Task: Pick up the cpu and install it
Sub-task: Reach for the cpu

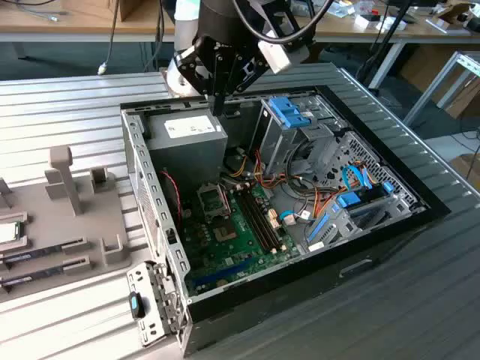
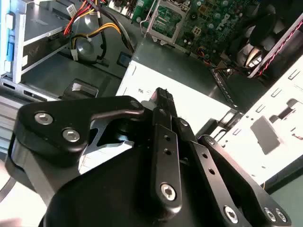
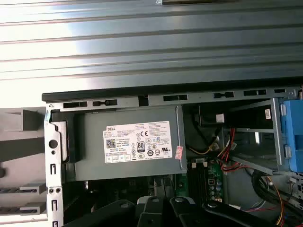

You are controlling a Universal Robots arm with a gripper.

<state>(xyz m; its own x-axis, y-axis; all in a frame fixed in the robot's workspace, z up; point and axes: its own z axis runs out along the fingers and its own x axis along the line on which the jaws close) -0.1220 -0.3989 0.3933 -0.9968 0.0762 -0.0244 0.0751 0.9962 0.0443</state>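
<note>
- Over on the exterior view's left, the cpu [image 1: 9, 231] sits in its slot on the grey holder tray [image 1: 45, 214], partly cut off by the frame edge. Two memory sticks [image 1: 45, 251] lie just beside it. It's not picked up yet, so I'd say the pick step has barely started.
- Moving right, the open PC case [image 1: 141, 161] lies on the ribbed metal tabletop [image 1: 67, 97], with the grey power supply [image 1: 187, 139] at the end under the arm.
- The tool [image 1: 219, 105] hangs right over that power supply, well apart from the cpu. Its fingers look pressed together with nothing between them.
- Below it is the metal-framed cpu socket [image 1: 212, 201] on the green motherboard [image 1: 240, 240], and further right the blue drive cage [image 1: 289, 111].
- My guess: the next move calls for the tool to be over the tray, spread, and squared up on that thin chip's edges. There's not much to grab.
</note>
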